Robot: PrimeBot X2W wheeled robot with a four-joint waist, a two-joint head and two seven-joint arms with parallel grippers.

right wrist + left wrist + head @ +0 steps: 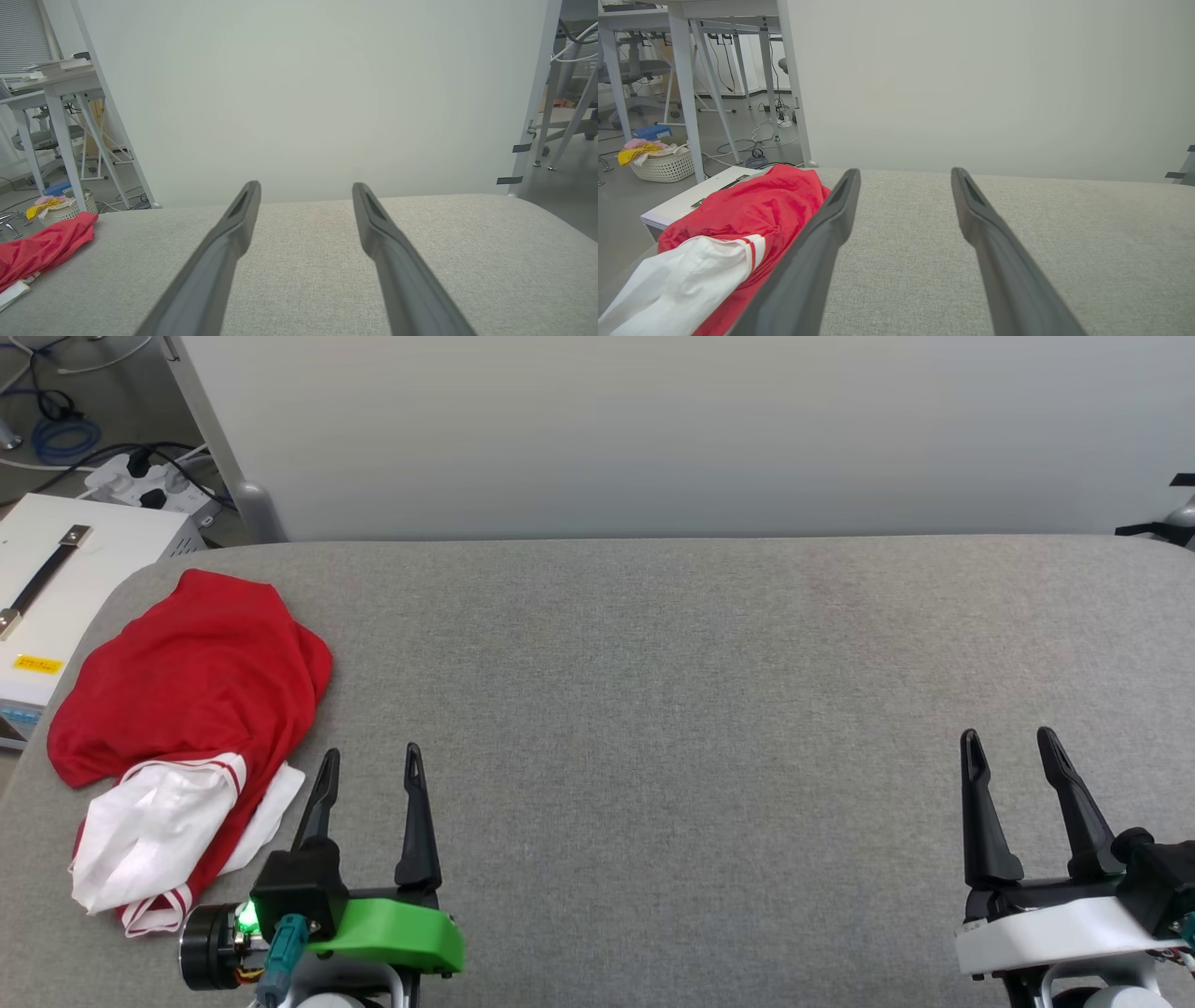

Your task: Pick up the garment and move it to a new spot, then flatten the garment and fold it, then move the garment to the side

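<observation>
Our crumpled red T-shirt with white short sleeves and red-striped trim (pixel 191 672) lies heaped at the left end of the grey fabric-covered table (pixel 672 691), close to the corner next to a white metal case with a black strap handle (pixel 56 569). One white sleeve is bunched on the near side of the pile, and any lettering is folded out of sight. Our left gripper (pixel 371 751), on its green mount, hovers just beside that sleeve, its two long dark fingers spread apart and holding nothing. Our right gripper (pixel 1007 734), on a white mount, waits well apart over bare cloth at the opposite end, its fingers likewise parted and empty. Both point toward the pale partition panel (pixel 672 429) behind the table. We judge the task not yet begun. The shirt has to be lifted first, and the left arm, being nearest, looks placed for that reach. The wide bare middle of the table offers the room needed for flattening and folding. In the left wrist view, a white woven basket of clothes (pixel 663 164) stands on the floor beyond.
</observation>
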